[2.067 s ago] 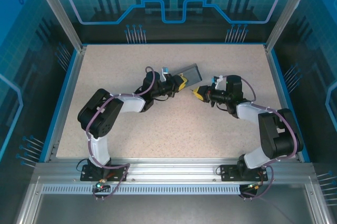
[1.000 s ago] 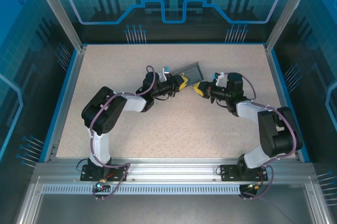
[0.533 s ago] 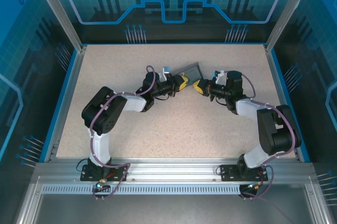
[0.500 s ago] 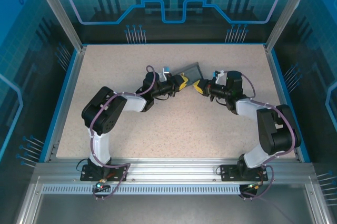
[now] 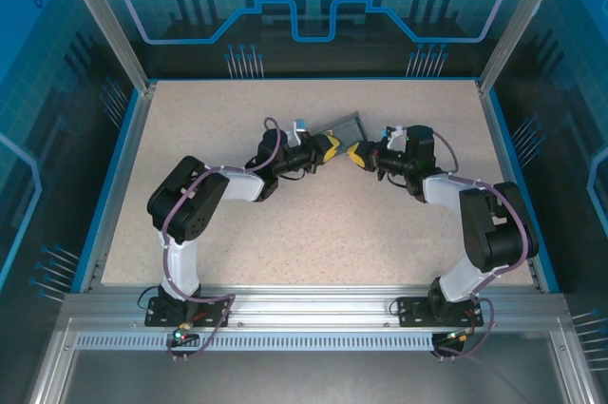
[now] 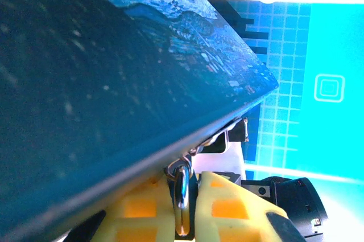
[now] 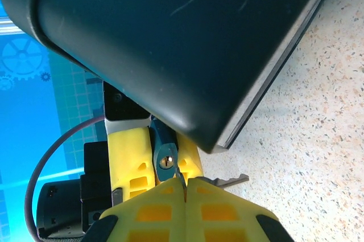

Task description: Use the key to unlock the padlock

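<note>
- Top external, pose: the left arm bends out toward the left edge of the worktop (image 5: 313, 233), and its forearm runs in toward the middle. The right arm mirrors it from the right edge. The left gripper (image 5: 328, 148) and right gripper (image 5: 355, 153) point at each other, tips just beside one another.
- Top external, surroundings: the grippers meet at the near side of the box (image 5: 345, 125). The box sits mid-width on the worktop, nearer the far edge, turned at an angle to the edges.
- Left wrist: the box lid carries a swirling dark-blue painted print. The silver shackle of the padlock (image 6: 182, 196) hangs from a small metal hasp at the lid's edge. It passes down between the yellow fingers (image 6: 236, 210), which are closed in on the padlock.
- Right wrist, key: the right gripper's jaws are pressed together on the key (image 7: 227, 181). Its toothed silver blade sticks out sideways, well above the speckled worktop.
- Right wrist, padlock: the small padlock body is clamped between the left gripper's yellow fingers, just beyond the right fingertips and below a plain dark face of the box. Its end face looks dark teal in this light, with a round brass-coloured keyway toward the camera.
</note>
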Controlling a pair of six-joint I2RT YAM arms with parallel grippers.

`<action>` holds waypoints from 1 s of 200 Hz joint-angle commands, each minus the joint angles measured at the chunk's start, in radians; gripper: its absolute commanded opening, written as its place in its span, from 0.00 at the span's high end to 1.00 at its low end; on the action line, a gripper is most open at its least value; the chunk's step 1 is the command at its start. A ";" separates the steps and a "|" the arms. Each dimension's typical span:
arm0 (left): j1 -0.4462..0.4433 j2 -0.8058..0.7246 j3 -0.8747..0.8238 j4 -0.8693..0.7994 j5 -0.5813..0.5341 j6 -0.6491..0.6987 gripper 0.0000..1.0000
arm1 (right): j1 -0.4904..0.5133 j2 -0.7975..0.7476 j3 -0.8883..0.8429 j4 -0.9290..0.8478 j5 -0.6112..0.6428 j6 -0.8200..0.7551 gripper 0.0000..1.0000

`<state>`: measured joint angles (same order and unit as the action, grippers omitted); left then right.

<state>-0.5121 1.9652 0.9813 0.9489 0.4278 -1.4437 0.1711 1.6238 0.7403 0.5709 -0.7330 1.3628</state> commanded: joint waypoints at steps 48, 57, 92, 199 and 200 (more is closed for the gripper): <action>0.006 0.014 0.046 0.088 0.026 -0.016 1.00 | 0.022 0.018 0.037 0.030 0.012 0.007 1.00; 0.006 0.014 0.047 0.088 0.025 -0.015 1.00 | 0.026 0.018 0.037 0.029 0.013 0.006 1.00; 0.007 0.013 0.045 0.089 0.027 -0.016 1.00 | 0.037 0.024 0.043 0.029 0.019 0.009 1.00; 0.005 0.014 0.043 0.090 0.029 -0.017 1.00 | 0.048 0.035 0.064 0.017 0.026 -0.004 1.00; 0.005 0.014 0.043 0.089 0.029 -0.017 1.00 | 0.048 0.036 0.064 0.016 0.026 -0.004 1.00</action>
<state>-0.5003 1.9759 0.9924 0.9535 0.4244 -1.4513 0.1982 1.6424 0.7670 0.5697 -0.7136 1.3693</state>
